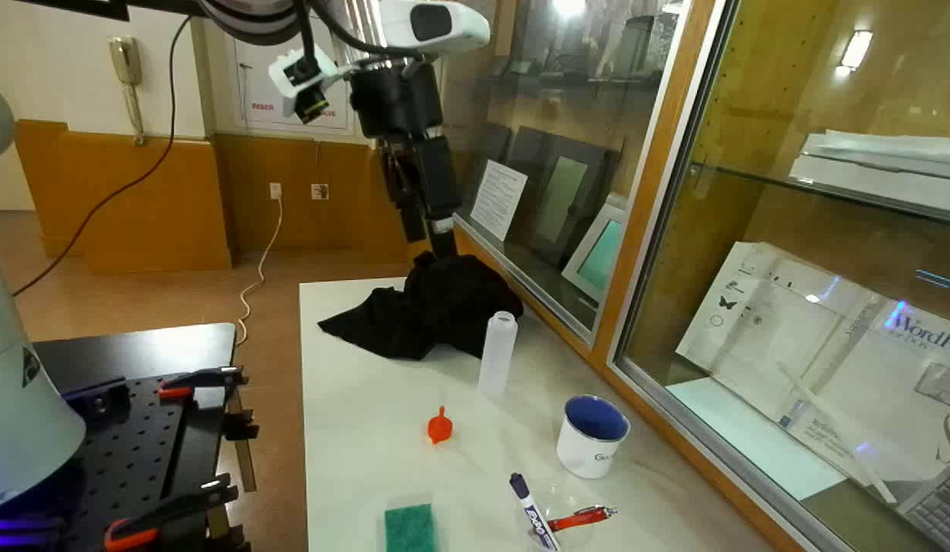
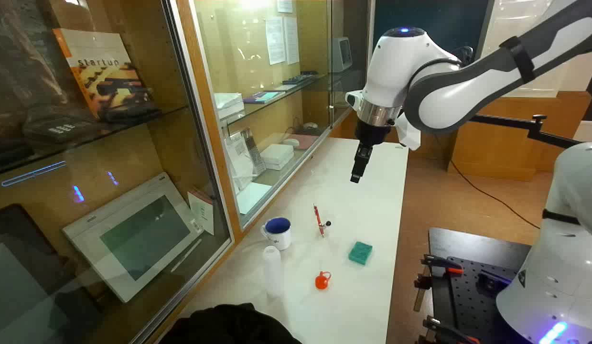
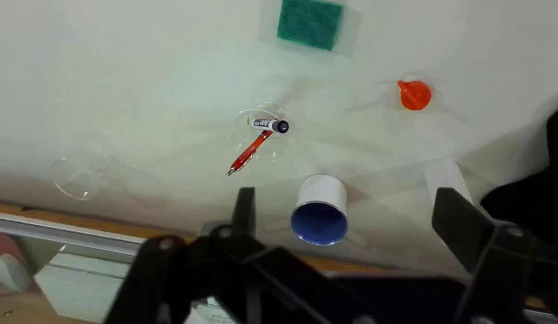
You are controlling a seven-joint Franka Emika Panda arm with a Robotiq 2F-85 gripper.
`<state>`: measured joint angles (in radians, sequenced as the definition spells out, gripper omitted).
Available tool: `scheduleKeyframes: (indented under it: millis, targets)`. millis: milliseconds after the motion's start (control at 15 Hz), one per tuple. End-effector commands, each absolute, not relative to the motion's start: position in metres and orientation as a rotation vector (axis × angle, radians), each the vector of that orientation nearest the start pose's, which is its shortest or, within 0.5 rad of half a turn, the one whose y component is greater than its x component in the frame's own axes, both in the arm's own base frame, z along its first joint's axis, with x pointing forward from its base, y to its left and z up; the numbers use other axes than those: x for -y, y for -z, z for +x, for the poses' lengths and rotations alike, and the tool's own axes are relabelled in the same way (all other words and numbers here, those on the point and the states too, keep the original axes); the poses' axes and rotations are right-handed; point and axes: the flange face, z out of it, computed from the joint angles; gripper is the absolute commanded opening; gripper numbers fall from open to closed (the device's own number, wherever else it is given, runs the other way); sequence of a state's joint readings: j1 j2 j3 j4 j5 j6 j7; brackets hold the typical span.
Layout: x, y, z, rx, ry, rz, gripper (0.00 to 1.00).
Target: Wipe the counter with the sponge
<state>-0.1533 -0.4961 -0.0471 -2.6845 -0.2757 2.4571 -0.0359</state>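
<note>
Gripper empty, spread wide. Below it, well apart, toward robot base: green sponge, flat on counter. Likely light, soft, not slippery; best pinched gently across opposite side edges from above.

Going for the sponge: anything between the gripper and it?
Nothing visible covers the sponge. In the wrist view, the mug shows through the open gripper, and the clear container with Expo marker and red pen flanks the path; crossing high looks safer.

Arm stretched out, wrist bent down. Hand points downward, slightly tilted, in both exterior views. Fingers spread wide apart.
</note>
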Motion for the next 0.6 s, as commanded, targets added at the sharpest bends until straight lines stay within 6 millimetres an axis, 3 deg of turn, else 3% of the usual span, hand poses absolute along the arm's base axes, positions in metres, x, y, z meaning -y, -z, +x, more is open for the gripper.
scheduleKeyframes:
  millis: [0, 333, 533]
  targets:
    - [0.078, -0.416, 0.389, 0.048, 0.41, -3.324, 1.0]
    - [0.085, -0.413, 0.388, 0.002, 0.421, -3.302, 1.0]
    - [0.1, -0.397, 0.39, -0.109, 0.453, -3.242, 1.0]
